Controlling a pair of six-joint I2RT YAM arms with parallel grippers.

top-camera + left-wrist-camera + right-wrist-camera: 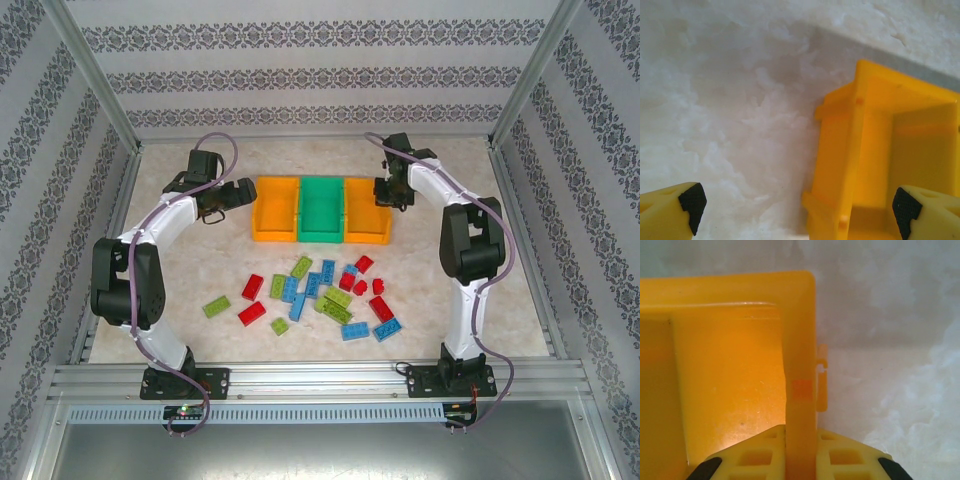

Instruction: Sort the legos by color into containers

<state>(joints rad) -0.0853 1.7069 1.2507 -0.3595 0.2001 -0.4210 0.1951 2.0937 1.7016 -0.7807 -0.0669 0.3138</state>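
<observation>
Positioning bins, I judge: right gripper [801,460] clenched on the right orange bin [800,365] wall, left gripper [799,204] released astride the left orange bin [875,150] wall, legos [320,290] loose and unsorted on the table [450,300]; next I'd need a slow, level drag.

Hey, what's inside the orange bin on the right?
The right orange bin shows a bare floor with nothing on it. The right tool, shut on its side wall, covers part of the floor at the back right.
</observation>
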